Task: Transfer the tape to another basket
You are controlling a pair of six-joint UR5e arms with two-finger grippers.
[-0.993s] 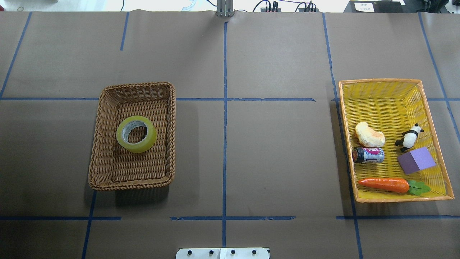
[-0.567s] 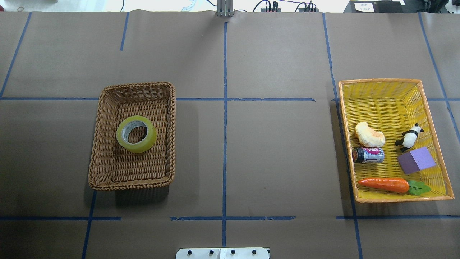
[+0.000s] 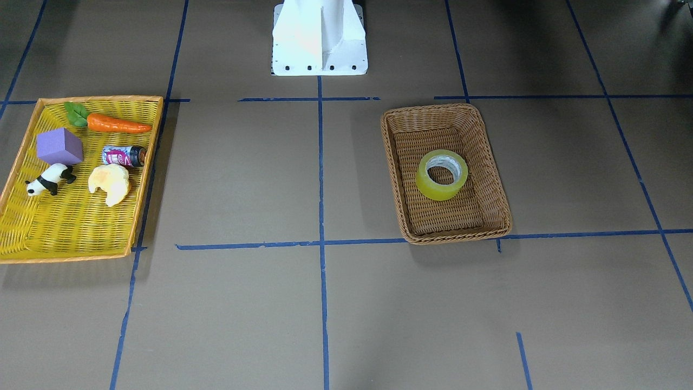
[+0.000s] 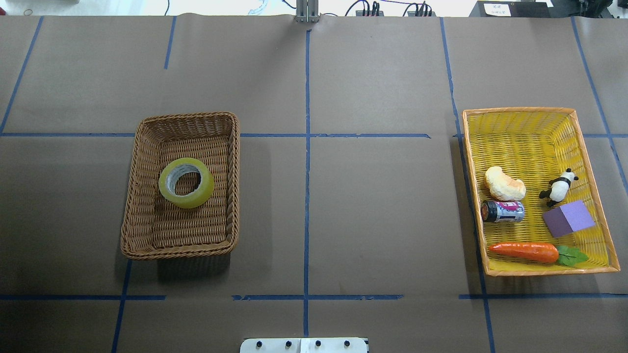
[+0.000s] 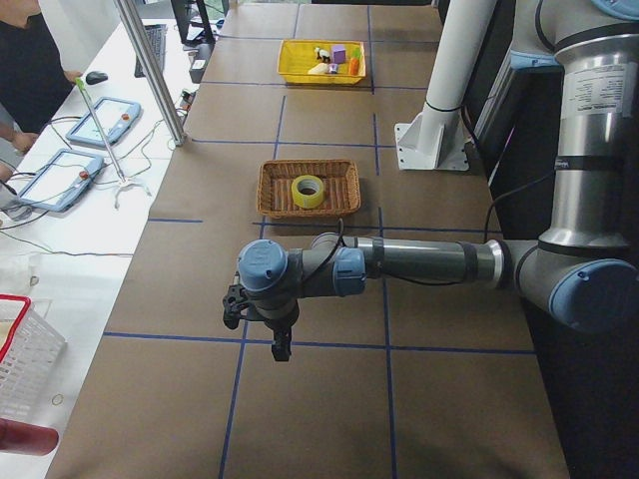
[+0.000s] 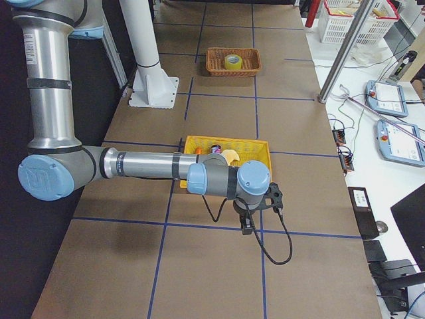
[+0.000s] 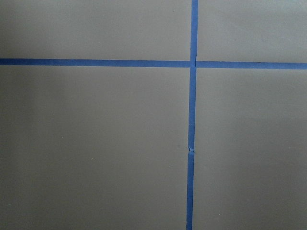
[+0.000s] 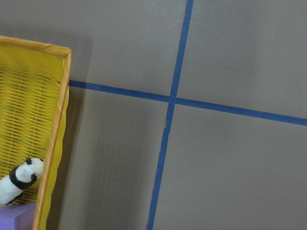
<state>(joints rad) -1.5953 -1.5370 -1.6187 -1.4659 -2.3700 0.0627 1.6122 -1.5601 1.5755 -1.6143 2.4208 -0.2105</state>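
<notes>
The yellow-green tape (image 4: 186, 182) lies flat in the middle of the brown wicker basket (image 4: 140, 162); both also show in the front view, tape (image 3: 442, 174) and basket (image 3: 391, 162). Neither gripper shows in the overhead or front view. In the exterior left view my left gripper (image 5: 282, 349) hangs over bare table, well short of the basket (image 5: 275, 190). In the exterior right view my right gripper (image 6: 247, 229) hangs over bare table just past the yellow tray (image 6: 255, 143). I cannot tell whether either gripper is open or shut.
The shallow yellow tray (image 4: 520, 110) with an orange rim holds a carrot (image 4: 524, 251), a purple block (image 4: 569, 218), a toy panda (image 4: 558, 187), a can (image 4: 503, 211) and a bread piece (image 4: 504, 184). The robot's white base (image 3: 319, 38) stands at the middle of one table edge. Blue tape lines cross the brown table.
</notes>
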